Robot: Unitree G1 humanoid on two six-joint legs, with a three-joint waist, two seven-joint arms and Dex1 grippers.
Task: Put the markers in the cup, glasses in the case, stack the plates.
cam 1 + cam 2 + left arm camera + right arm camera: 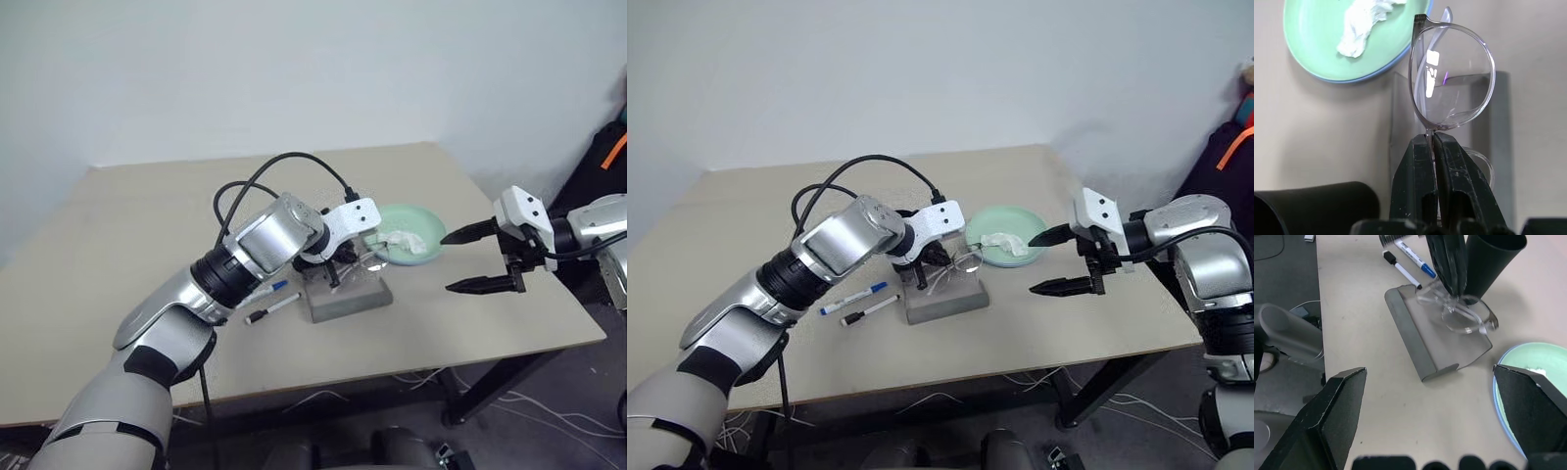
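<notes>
Inspection finding: I can read no text, label, brand, number or sign anywhere in my views. The blue-capped marker (1411, 257), lying just beside the grey case (1420, 340), carries dark print along its white barrel, but the characters are too small for me to make out. The black-capped marker (1400, 270) next to it shows no lettering I can make out. The case itself bears no marking on the faces that I can see.

The blue plate (1396, 58) shows just a thin rim under the green plate (1312, 44). The left arm hides most of the cup (1492, 257).
</notes>
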